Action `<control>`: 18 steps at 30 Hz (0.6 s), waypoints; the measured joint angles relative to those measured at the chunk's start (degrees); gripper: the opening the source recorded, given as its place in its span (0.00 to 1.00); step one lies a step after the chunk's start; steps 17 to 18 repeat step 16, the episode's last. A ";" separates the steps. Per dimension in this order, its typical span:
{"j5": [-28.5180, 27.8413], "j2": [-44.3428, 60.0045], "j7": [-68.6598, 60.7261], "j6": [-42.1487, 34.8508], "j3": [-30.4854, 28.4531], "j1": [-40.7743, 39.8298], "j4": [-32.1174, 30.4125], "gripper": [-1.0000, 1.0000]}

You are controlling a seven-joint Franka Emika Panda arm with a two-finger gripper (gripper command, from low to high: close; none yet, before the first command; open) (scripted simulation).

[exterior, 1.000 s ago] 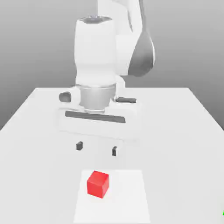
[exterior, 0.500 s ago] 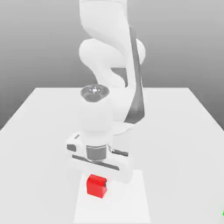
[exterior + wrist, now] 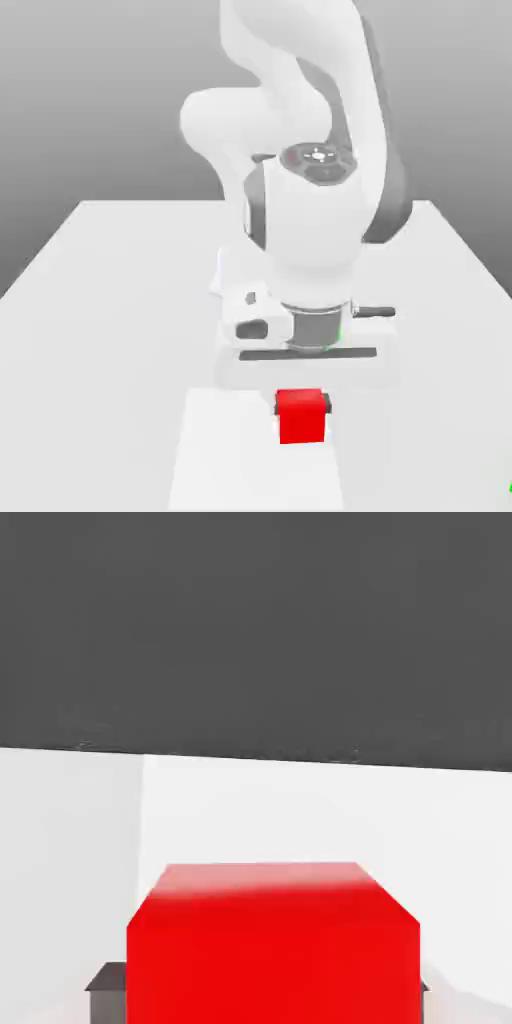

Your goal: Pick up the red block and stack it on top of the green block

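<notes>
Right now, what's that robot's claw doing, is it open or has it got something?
Gripper: closed on the red block, one fingertip on either side of it.

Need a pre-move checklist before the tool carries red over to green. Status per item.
1. Red block between both fingertips of the tool: ok, one on each side.
2. Grip firm enough to carry: cannot tell; contact looks close, but force isn't visible.
3. Block level in the tool: ok, no clear tilt in the exterior view.
4. Block clear of the white sheet: cannot tell, no sure gap visible.
5. Green block fully in sight as target: not ok, just a sliver at the exterior view's right edge.
6. Red above green: not ok, well apart sideways.
</notes>
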 joint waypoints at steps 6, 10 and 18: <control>-4.49 6.91 -10.76 -6.44 7.69 6.62 12.53 0.00; -7.87 12.47 -15.88 -8.46 10.76 11.20 19.34 0.00; -10.95 18.03 -14.61 -4.30 9.06 13.24 20.47 1.00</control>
